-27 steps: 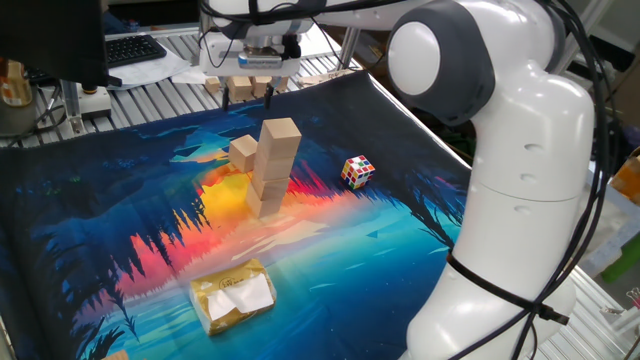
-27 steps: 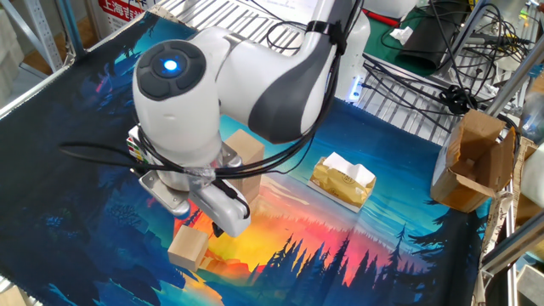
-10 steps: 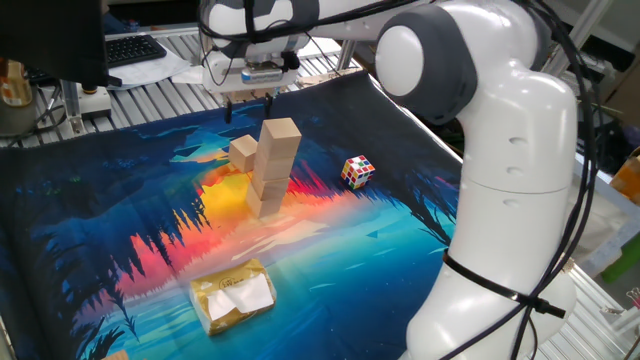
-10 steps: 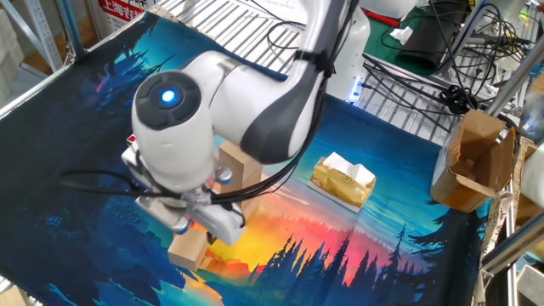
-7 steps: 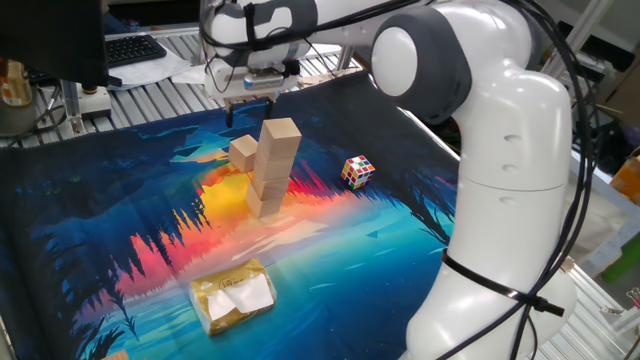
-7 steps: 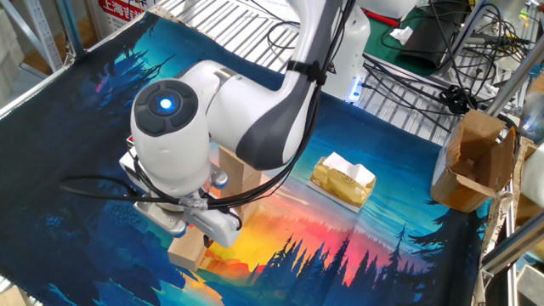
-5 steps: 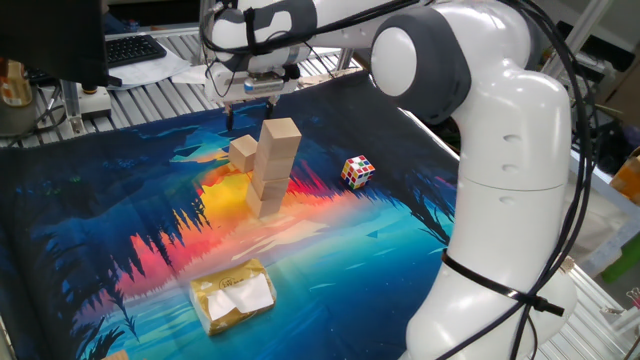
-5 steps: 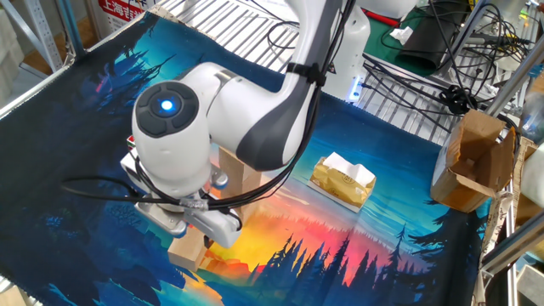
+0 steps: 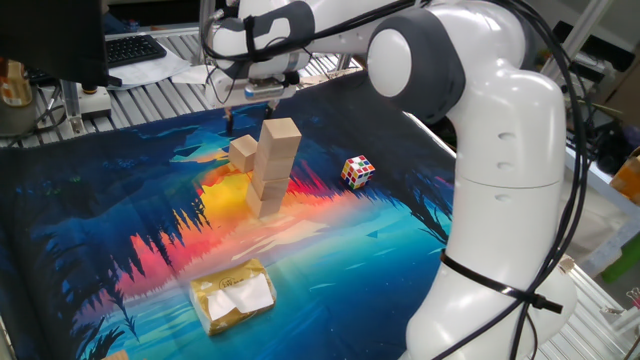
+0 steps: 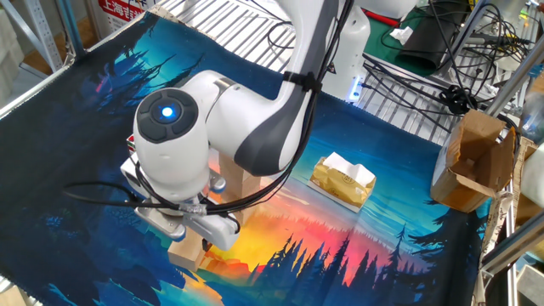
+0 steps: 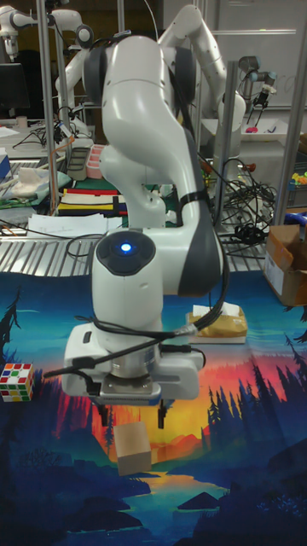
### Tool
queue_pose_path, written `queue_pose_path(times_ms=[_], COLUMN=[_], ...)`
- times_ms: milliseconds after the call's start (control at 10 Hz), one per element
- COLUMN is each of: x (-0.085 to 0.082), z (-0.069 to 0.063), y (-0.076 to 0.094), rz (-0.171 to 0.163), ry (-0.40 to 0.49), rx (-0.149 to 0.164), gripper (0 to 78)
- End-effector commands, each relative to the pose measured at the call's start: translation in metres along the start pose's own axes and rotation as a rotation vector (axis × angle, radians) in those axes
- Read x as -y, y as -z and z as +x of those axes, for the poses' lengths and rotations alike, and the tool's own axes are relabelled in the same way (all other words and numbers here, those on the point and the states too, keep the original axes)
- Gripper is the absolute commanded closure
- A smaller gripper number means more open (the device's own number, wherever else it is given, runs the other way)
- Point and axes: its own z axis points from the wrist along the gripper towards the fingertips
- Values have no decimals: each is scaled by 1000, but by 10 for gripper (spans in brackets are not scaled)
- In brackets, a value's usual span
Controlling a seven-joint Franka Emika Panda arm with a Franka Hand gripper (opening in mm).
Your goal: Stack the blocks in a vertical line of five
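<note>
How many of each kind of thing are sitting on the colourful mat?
Wooden blocks: 5 (four stacked, plus one loose block beside the stack)
Multicoloured puzzle cube: 1
Yellowish wrapped packet: 1
Open cardboard box: 1
Total: 8

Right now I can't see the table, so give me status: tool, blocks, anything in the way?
Tool open, empty, hovering above loose block. Stack upright, the loose block beside it. Puzzle cube and packet lie apart from it.
</note>
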Motion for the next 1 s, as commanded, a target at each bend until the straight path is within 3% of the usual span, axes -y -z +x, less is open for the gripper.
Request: queue_pose_path(times_ms=[100, 500, 1000], x=[-2, 3, 2], z=[-2, -6, -1], y=[-5, -18, -32], rz=[11, 15, 16], ry=[20, 60, 67], rx=[5, 10, 27], gripper=[1, 1, 1])
